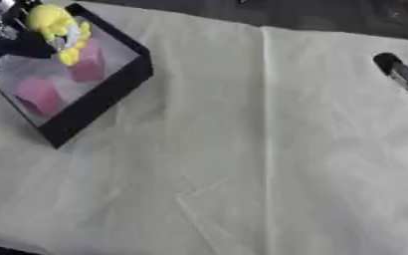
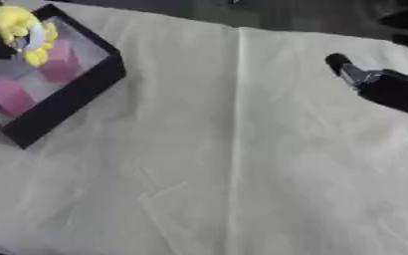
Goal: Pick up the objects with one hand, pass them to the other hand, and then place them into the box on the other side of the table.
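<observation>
As my left hand (image 1: 12,37) hangs over the black box (image 1: 112,92), fingers curled on the yellow toy (image 1: 55,25), I'd lower before letting go, clear of pink blocks (image 1: 40,95); right hand (image 2: 386,89) idle, fingers' state can't tell.

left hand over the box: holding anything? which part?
The left hand grips the yellow plush toy around its lower middle, above the black box. The right hand holds nothing.

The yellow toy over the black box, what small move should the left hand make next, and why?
Probably lower a little and let go. The left hand holds the yellow toy over the black box, above the two pink blocks already inside. The right hand is far off at the right edge, so the pass looks done.
</observation>
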Tool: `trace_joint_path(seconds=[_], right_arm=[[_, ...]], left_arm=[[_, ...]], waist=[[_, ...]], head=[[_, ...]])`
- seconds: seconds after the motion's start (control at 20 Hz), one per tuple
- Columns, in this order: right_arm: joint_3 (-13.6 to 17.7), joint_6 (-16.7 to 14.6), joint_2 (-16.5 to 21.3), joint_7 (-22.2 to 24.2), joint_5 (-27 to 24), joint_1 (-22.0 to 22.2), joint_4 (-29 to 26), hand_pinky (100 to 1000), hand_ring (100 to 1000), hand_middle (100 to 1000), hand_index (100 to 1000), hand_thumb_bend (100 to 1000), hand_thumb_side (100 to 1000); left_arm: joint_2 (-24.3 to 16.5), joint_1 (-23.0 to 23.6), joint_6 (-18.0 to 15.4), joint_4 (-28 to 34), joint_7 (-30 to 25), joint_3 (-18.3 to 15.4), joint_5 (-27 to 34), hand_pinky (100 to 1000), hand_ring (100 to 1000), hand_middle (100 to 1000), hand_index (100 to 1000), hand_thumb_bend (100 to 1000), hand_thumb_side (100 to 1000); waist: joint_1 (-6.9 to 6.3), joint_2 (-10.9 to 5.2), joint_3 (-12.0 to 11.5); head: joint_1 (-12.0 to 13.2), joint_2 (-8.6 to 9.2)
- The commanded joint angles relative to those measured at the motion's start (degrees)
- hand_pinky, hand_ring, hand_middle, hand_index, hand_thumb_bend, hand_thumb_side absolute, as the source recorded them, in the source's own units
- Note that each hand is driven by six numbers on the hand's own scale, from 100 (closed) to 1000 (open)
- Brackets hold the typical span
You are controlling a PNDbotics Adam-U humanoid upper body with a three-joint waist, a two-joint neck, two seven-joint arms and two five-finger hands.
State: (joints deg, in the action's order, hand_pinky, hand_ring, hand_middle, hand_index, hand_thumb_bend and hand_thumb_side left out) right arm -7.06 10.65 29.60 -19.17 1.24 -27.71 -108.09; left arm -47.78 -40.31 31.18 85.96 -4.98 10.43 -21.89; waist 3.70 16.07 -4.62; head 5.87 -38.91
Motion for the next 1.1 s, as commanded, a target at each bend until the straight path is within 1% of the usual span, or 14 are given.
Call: trace_joint_path(seconds=[0.05,0.1,0.2,0.25,0.3,0.35,0.45,0.55,0.65,0.7,0.85,1.0,1.05,1.1], right_arm=[[0.8,0.1,1.8,-0.3,-0.4,-0.4,-1.5,809,819,638,829,646,100],[0.9,0.0,1.8,-0.4,-0.4,-0.4,-1.6,809,819,638,828,646,100],[0.9,0.0,1.8,-0.4,-0.5,-0.4,-1.8,809,819,638,823,647,100],[0.9,0.1,1.8,-0.5,-0.5,-0.3,-1.8,809,819,637,821,648,100],[0.9,0.1,1.8,-0.5,-0.5,-0.2,-1.9,809,819,637,820,647,100],[0.9,0.1,1.8,-0.5,-0.5,-0.1,-1.9,809,818,636,819,646,100],[0.9,0.0,1.8,-0.6,-0.6,0.0,-2.0,809,818,636,818,641,100],[0.9,0.1,1.8,-0.6,-0.8,0.0,-2.0,808,818,635,818,636,100],[1.0,0.0,1.8,-0.7,-1.0,0.0,-1.9,808,818,635,817,635,106],[1.0,0.0,1.9,-0.8,-1.1,0.0,-2.0,808,818,634,817,634,101],[0.9,0.1,1.5,-0.9,-1.1,-0.7,-1.4,808,818,634,817,633,102],[0.8,0.0,1.1,-0.8,-0.9,-1.5,-0.6,808,819,634,817,633,101],[0.8,0.0,1.1,-0.9,-0.8,-1.5,-0.5,808,819,633,817,632,102],[0.8,-0.1,1.1,-0.9,-0.8,-1.5,-0.5,808,819,633,816,632,102]], left_arm=[[-1.6,-0.7,-0.4,-1.3,1.2,-1.2,-0.9,677,578,504,424,166,100],[-1.5,-0.8,-0.5,-1.9,1.6,-1.3,-1.0,676,578,505,430,177,100],[-1.3,-0.8,-0.7,-3.1,2.5,-1.4,-1.2,676,581,513,474,279,100],[-1.2,-0.7,-0.7,-3.6,2.8,-1.4,-1.3,700,621,579,602,466,192],[-1.2,-0.6,-0.6,-4.1,2.9,-1.3,-1.4,718,661,629,679,558,277],[-1.2,-0.6,-0.4,-4.6,2.7,-1.2,-1.8,776,745,726,779,712,358],[-1.1,-0.7,-0.1,-5.7,1.8,-1.1,-3.7,794,758,729,791,788,373],[-1.0,-0.8,0.2,-6.8,1.2,-1.4,-5.4,808,774,747,808,815,360],[-0.9,-0.9,0.4,-7.4,1.1,-1.7,-6.7,810,777,752,814,814,357],[-0.9,-0.9,0.4,-7.6,1.1,-1.8,-7.1,811,778,753,816,834,354],[-0.8,-0.9,0.4,-8.0,0.9,-2.1,-7.6,810,778,753,819,851,341],[-0.8,-0.8,0.4,-8.0,0.9,-2.3,-7.5,805,775,750,818,831,346],[-0.8,-0.8,0.4,-7.8,1.1,-2.5,-7.3,800,772,749,816,813,353],[-0.8,-0.8,0.5,-7.3,1.6,-2.8,-6.6,794,767,747,814,768,382]], waist=[[-0.2,-0.78,0.1],[-0.18,-0.77,0.2],[-0.15,-0.77,0.2],[-0.14,-0.76,0.2],[-0.13,-0.75,0.3],[-0.14,-0.74,0.3],[-0.15,-0.76,0.3],[-0.17,-0.79,0.4],[-0.18,-0.8,0.4],[-0.19,-0.81,0.4],[-0.21,-0.88,0.4],[-0.23,-0.93,0.4],[-0.23,-0.96,0.4],[-0.23,-1.01,0.4]], head=[[0.2,0.3],[0.2,0.29],[0.3,0.34],[0.3,0.4],[0.3,0.42],[0.4,0.4],[0.5,0.35],[0.5,0.42],[0.5,0.43],[0.5,0.4],[0.6,0.37],[0.9,0.09],[0.9,-0.04],[0.8,-0.13]])
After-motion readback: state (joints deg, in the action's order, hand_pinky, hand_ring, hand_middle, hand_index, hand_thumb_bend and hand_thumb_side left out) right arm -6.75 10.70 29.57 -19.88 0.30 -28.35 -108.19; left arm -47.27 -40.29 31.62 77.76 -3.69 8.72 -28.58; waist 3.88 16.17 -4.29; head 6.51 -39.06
